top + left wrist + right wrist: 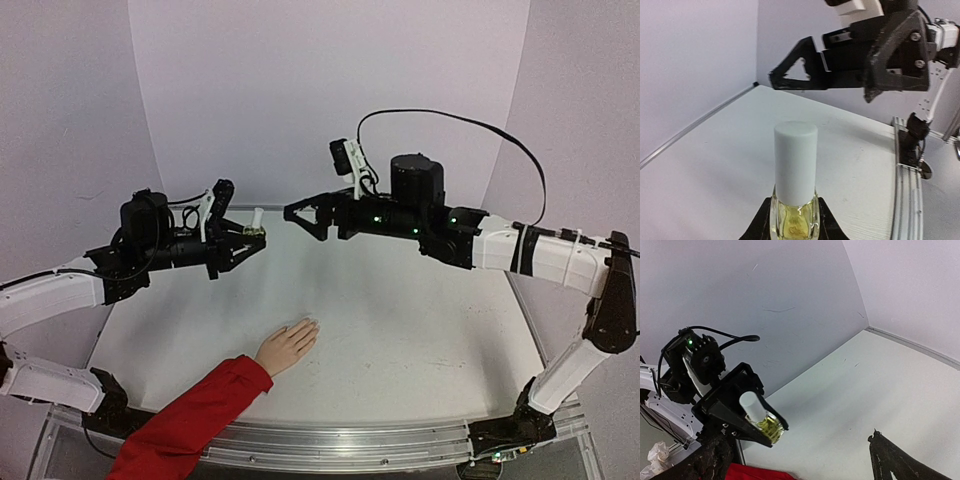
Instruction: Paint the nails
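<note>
The left end effector (248, 243) grips the yellow-green bottle (257, 224) above the worktop (400, 320). Just right of the bottle, the right end effector (303, 217) gapes wide, holding nothing. The hand (288, 346) lies flat below the bottle.

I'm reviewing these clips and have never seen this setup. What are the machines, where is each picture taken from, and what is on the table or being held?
Two robot arms are bolted at the table's near edge. One picture looks down from above and behind them; the other two come from a camera on each wrist. The left gripper has its jaws shut on a small bottle of yellow-green liquid with a white cap, held above the table. The right gripper faces it, jaws open and empty. On the table lies a flat hand in a red sleeve.
</note>
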Controlling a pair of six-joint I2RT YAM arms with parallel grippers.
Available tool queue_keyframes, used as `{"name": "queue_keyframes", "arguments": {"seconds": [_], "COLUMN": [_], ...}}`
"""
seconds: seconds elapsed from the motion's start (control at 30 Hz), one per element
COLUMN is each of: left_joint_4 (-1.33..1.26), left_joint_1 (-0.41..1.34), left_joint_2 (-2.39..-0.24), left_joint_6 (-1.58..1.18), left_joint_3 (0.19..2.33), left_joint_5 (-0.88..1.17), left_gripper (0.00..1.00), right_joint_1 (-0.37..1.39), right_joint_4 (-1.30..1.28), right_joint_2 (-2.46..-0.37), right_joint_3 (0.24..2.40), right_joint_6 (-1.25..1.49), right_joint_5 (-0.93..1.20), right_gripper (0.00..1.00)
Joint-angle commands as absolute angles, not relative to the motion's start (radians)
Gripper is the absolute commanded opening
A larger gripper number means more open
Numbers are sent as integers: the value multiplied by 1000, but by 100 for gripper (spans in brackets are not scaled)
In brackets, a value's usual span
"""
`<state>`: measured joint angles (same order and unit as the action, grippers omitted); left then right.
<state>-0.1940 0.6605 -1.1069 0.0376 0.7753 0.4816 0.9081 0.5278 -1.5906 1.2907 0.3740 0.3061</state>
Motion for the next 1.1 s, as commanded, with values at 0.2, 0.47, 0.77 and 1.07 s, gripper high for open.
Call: {"name": "queue_keyframes", "arguments": {"seconds": [0.2, 0.47, 0.77, 1.07], "left_joint_4": [-292, -304, -304, -304], "left_joint_1": [656, 662, 667, 667], "left_joint_2": [-1267, -1282, -1292, -1290], "left_joint_6": [-127, -144, -146, -142], "left_joint_3": [930, 929, 934, 931], "left_joint_5": [1050, 1066, 1087, 1071], "left_gripper": [0, 0, 0, 0], "right_joint_1": [879, 880, 880, 885], "right_joint_4": [689, 755, 808, 880], "right_joint_2": [-1609, -1702, -1753, -1779], "right_joint_3": [1323, 1387, 1418, 1408], "right_joint_6": [315, 342, 386, 436], "right_joint_5": [798, 894, 932, 976], "right_gripper": [79, 48, 34, 12]}}
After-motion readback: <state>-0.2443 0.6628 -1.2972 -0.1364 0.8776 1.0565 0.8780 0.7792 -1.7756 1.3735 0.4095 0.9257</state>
